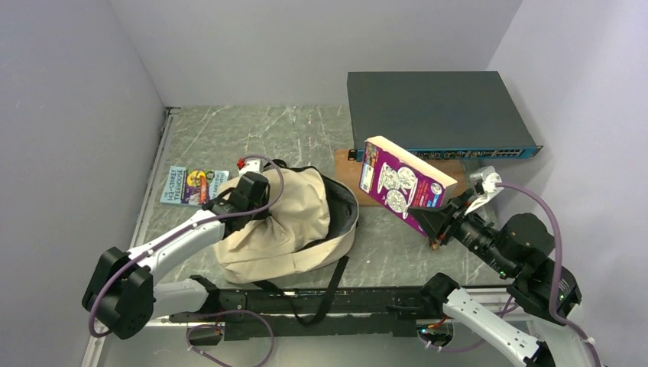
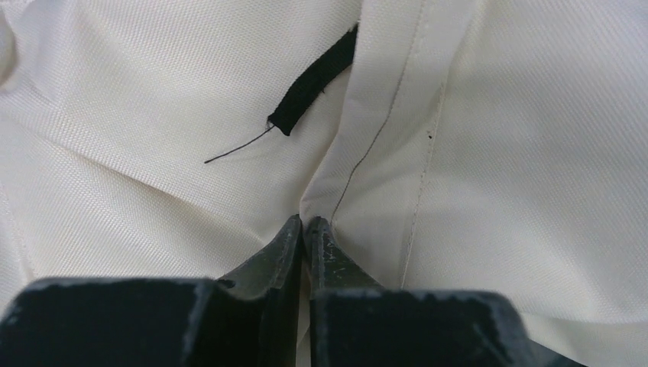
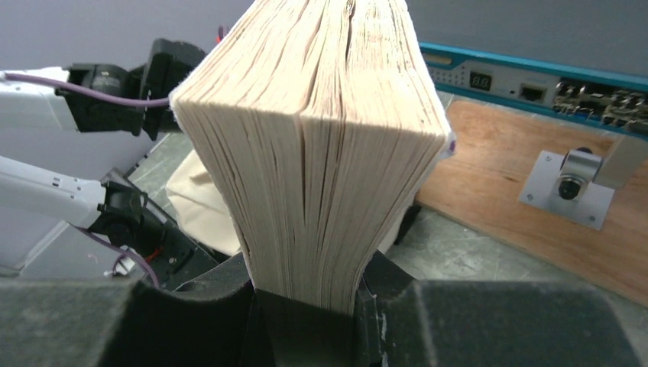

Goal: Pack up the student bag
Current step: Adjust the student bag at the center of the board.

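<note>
- The student bag lies slumped, soft cream woven fabric. Its mouth gapes rightward, dark inside, and we cannot tell what it holds.
- The left gripper pinches a fold of the bag's fabric on its left side, near a frayed black strap end.
- The right gripper clamps a thick purple paperback, tilted just right of the bag's mouth, with its page edges rough.
- A flat colourful book lies left of the bag.

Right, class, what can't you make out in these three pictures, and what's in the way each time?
- Inside of the backpack: top view, its own folded fabric covers most of the opening.
- Purple book cover: right wrist view shows only page edges; top view, title too small.
- Flat book: top view, smaller lettering too small to read.
- Beyond the left gripper: left wrist view, only fabric.
</note>
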